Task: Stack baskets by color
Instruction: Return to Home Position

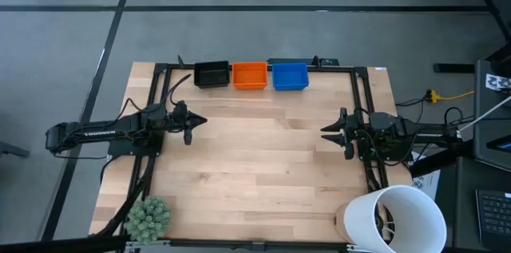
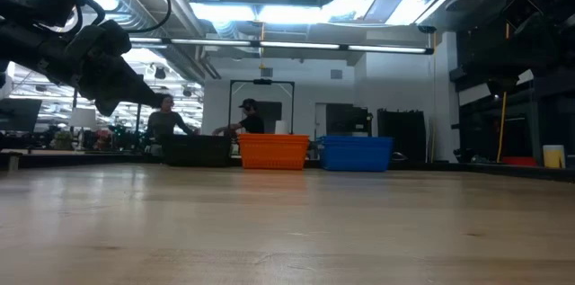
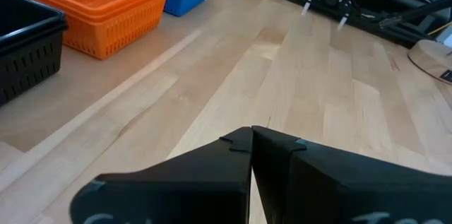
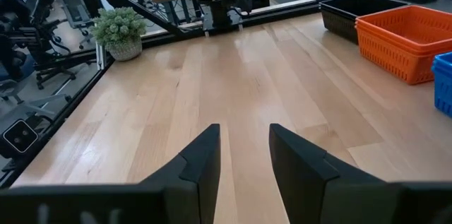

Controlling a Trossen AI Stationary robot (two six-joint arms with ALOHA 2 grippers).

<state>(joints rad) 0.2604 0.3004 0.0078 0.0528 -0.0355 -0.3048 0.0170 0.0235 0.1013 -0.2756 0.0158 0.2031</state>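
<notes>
Row at top ctr of the high view, along the far edge of the table (image 1: 255, 173): black baskets (image 1: 211, 74) on the left, orange baskets (image 1: 249, 75) in the middle, blue baskets (image 1: 290, 76) on the right, each colour nested in its own pile just beside the next. L gripper (image 1: 200, 122) hovers over bare wood at mid-left of that frame, tips pressed together w/ nothing between. R gripper (image 1: 326, 132) hovers at mid-right, fingers parted & empty, both well apart from the piles; plant (image 1: 148, 217) at bottom left, white bucket (image 1: 399, 217) at bottom right.
</notes>
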